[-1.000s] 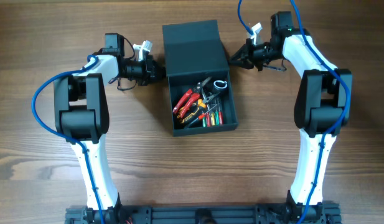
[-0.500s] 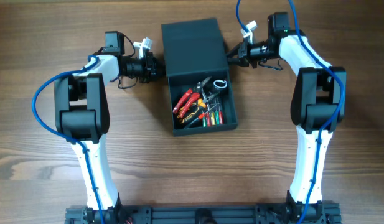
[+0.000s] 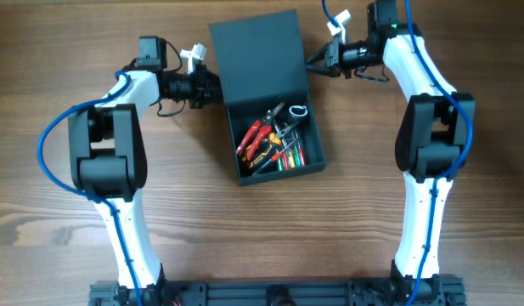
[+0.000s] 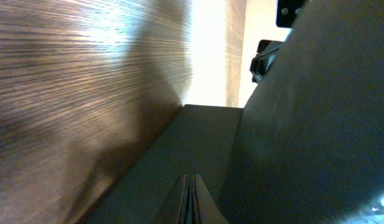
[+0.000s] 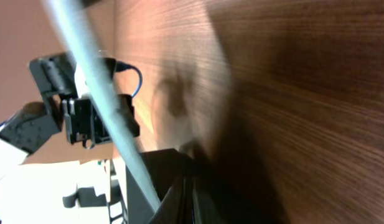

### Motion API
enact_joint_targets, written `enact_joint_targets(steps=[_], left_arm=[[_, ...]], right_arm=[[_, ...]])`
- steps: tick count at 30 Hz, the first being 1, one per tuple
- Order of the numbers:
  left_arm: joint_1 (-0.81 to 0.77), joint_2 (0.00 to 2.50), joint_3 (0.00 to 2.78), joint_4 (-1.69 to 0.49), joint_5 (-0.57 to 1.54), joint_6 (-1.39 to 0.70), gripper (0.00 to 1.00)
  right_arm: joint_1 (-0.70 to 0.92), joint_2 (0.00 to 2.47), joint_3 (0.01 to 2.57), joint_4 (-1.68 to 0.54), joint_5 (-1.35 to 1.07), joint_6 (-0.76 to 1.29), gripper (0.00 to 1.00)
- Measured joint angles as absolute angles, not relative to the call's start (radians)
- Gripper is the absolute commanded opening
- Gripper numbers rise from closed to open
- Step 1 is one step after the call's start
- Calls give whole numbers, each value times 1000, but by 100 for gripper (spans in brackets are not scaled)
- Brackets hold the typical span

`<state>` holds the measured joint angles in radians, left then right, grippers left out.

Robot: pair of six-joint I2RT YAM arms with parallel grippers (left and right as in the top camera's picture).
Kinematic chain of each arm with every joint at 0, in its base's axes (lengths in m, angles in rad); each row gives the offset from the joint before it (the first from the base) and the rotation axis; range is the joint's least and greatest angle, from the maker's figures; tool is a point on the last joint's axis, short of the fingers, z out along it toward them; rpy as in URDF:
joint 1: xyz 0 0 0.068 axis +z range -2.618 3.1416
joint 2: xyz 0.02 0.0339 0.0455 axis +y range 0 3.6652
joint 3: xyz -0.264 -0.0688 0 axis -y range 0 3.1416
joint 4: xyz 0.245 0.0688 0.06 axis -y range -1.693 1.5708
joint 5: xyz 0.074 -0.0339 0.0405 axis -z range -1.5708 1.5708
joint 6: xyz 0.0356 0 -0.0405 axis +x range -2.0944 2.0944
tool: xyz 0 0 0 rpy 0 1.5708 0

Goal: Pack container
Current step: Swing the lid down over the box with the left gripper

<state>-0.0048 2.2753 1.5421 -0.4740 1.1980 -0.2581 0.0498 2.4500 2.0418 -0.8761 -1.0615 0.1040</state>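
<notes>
The dark teal-grey container (image 3: 282,175) stands open at the table's middle, with several red, orange and green-handled hand tools (image 3: 273,140) inside. Its hinged lid (image 3: 257,53) is swung back and raised off the table. My left gripper (image 3: 214,87) is shut, its tip against the lid's left edge. In the left wrist view the closed fingers (image 4: 193,202) press on the dark lid (image 4: 316,124). My right gripper (image 3: 312,61) is shut at the lid's right edge. The right wrist view shows its closed fingers (image 5: 189,200) against the dark lid (image 5: 151,186).
The wooden table (image 3: 66,212) surrounds the container. Both arms reach in from the front, their blue cables (image 3: 49,136) looping outward. A small white ring (image 3: 299,110) lies in the container's far right corner.
Both grippers have moved towards the far edge along the lid's sides. The lid has tilted up and looks larger and shifted left in the overhead view.
</notes>
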Motion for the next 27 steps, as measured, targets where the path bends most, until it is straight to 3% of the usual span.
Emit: enact_joint_targets(steps=[9, 14, 20, 27], left_arm=[[-25, 2107, 1547, -626, 1185, -269, 4], [-112, 2032, 1551, -757, 1118, -268, 4], [-233, 1939, 1551, -890, 1002, -261, 4], [-435, 1885, 1557, -1089, 574, -270, 4]], right_arm=[[51, 2450, 2308, -1201, -994, -52, 4], [51, 2450, 2330, -1378, -917, -150, 4], [51, 2450, 2331, -1430, -801, -212, 4], [51, 2430, 2331, -1494, -530, -180, 4]])
